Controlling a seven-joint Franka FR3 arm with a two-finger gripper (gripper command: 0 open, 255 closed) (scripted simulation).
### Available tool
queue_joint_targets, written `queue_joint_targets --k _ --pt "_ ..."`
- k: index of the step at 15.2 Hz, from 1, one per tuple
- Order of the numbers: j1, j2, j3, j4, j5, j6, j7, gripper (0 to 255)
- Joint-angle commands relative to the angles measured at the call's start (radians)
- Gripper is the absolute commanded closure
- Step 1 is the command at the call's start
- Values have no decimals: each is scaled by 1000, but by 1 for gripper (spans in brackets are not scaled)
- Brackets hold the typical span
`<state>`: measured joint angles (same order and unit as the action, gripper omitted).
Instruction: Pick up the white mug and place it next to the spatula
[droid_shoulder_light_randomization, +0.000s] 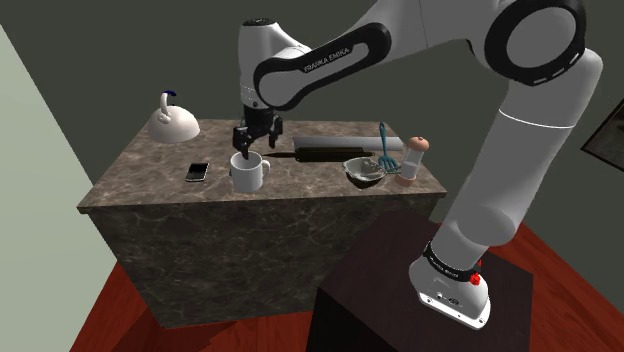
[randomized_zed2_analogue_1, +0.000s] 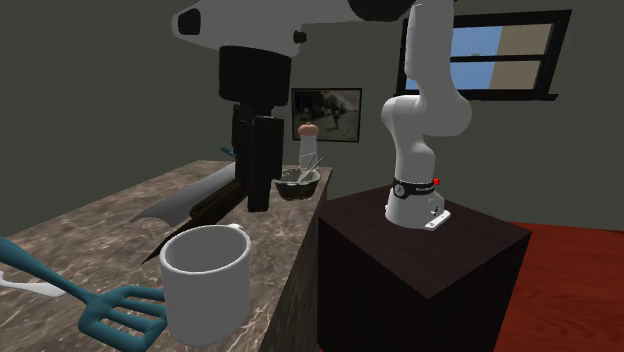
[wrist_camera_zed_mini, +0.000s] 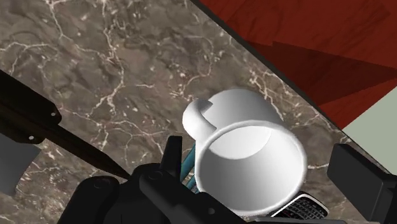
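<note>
The mug (droid_shoulder_light_randomization: 248, 175) is sitting on the worktop (droid_shoulder_light_randomization: 140, 180), just under the end effector (droid_shoulder_light_randomization: 248, 150). Its fingers (wrist_camera_zed_mini: 356, 181) are standing wide apart, holding nothing. A finger could be bumping the mug sideways and tipping it over.

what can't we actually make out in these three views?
- Wrist view: black keypad phone, mostly hidden behind the white mug and cut off by the bottom edge.
- Second exterior view: teal slotted spatula, handle cut off by the left edge.
- Shoulder view: contents of the dark round bowl, too small to identify.
- Shoulder view: mug's rim, partly covered by the black pincer.
</note>
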<state>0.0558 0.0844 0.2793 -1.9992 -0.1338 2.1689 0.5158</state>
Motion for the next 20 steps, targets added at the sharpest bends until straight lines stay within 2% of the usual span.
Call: queue_joint_targets --k 1,7,14,20 --pt "14 75 6 58 -32 8 40 0" --pt "73 296 -1 270 -110 -6 124 0" --pt "76 350 -14 246 -134 70 138 0" --pt "76 350 -14 246 -134 70 138 0"
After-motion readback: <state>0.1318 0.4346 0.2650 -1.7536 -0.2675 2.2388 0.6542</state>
